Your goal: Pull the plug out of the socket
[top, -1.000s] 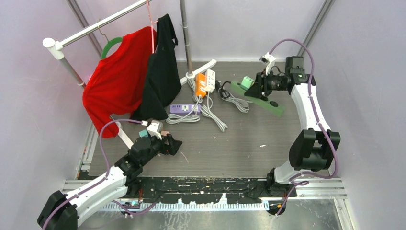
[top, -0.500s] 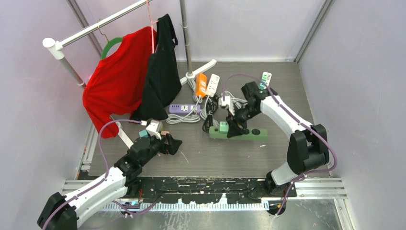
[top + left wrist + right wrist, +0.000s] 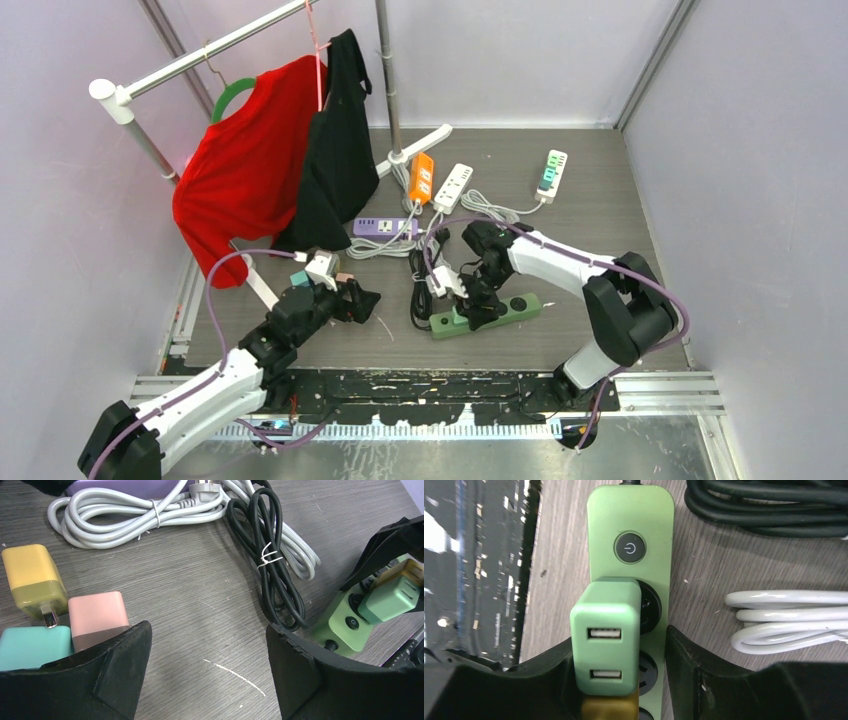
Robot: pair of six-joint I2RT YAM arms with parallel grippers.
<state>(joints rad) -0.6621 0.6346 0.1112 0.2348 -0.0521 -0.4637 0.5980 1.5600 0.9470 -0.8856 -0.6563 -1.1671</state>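
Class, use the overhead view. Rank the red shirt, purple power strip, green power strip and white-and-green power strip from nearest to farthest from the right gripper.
From the right gripper:
1. green power strip, right at its fingers.
2. purple power strip, farther back, to the left.
3. white-and-green power strip, back right.
4. red shirt, hanging back left.

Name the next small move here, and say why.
Probably the left tool should reach right toward the green plug: it stands open and empty, while the right tool grips the green power strip with that plug seated in it.
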